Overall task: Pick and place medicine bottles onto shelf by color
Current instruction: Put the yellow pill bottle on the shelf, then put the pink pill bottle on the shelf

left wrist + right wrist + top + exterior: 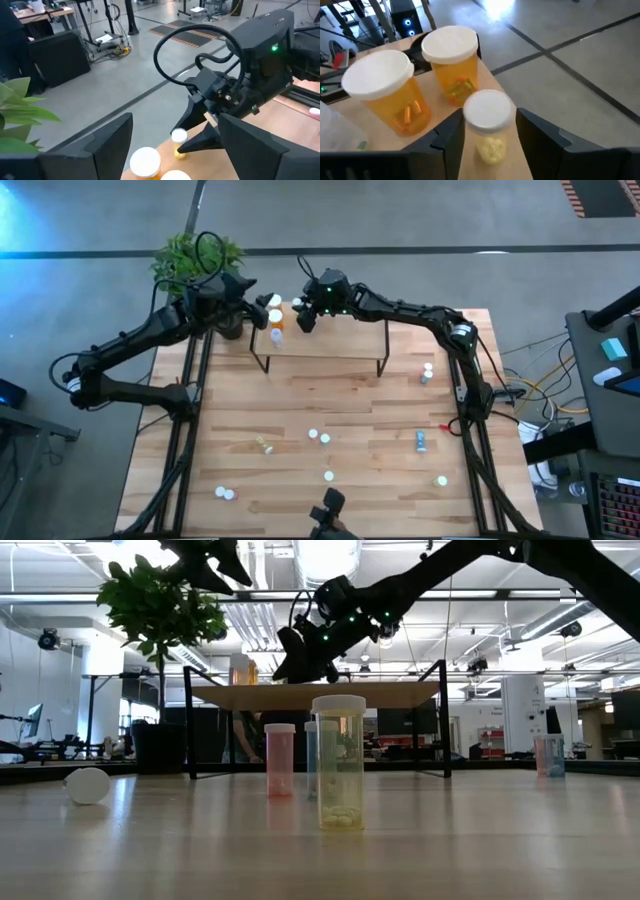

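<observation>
Four capped medicine bottles point(451, 65) on shelf point(330, 340) far-left end; light, rigid, slick plastic. Best gripped mid-body. Right gripper point(487, 137) fingers loosely straddling yellow bottle point(489, 127); left gripper point(245, 298) spread wide, empty.

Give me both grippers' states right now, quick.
Left gripper: open, empty, over the shelf's left end.
Right gripper: jaws parted around a yellow bottle on the shelf; grip cannot be told.

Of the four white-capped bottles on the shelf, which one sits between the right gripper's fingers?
The small pale-yellow bottle, between the right gripper fingers. The two orange bottles behind it are wider and stand clear of the fingers.
</observation>
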`<move>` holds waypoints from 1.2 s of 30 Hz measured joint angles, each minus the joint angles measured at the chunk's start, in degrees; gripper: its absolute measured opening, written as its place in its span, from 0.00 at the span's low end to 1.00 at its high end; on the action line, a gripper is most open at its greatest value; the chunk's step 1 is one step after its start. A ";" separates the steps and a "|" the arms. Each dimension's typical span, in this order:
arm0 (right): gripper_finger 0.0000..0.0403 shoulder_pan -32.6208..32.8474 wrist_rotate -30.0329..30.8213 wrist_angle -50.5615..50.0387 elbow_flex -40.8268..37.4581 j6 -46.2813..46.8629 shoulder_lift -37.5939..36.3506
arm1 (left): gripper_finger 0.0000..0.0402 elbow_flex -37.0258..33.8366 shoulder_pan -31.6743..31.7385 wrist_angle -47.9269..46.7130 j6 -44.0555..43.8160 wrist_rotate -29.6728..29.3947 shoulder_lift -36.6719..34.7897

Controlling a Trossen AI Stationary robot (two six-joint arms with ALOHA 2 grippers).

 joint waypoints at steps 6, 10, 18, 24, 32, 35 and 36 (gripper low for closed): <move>0.48 0.00 0.58 0.14 0.00 -2.77 -2.34 | 0.69 -0.28 -0.02 1.25 -1.62 -0.97 0.35; 0.49 0.02 3.18 -1.42 0.00 -3.65 -5.80 | 0.69 -0.33 0.00 1.81 -1.58 -1.20 0.32; 0.48 1.81 7.19 -13.87 0.00 -2.61 -17.55 | 0.69 -0.96 0.00 6.64 1.70 -1.18 1.01; 0.48 8.20 16.80 -23.69 0.00 -4.94 -27.93 | 0.69 -0.44 -0.31 12.46 1.64 1.80 3.54; 0.48 19.51 16.87 -37.08 -0.17 -6.92 -41.42 | 0.69 0.63 -7.79 20.06 0.84 8.83 4.05; 0.48 21.82 11.73 -45.19 -0.97 -0.51 -43.52 | 0.69 0.20 -12.73 24.40 -1.51 5.73 5.53; 0.48 22.35 8.16 -47.31 -1.15 2.16 -43.69 | 0.69 0.18 -14.53 25.73 -1.94 4.31 6.33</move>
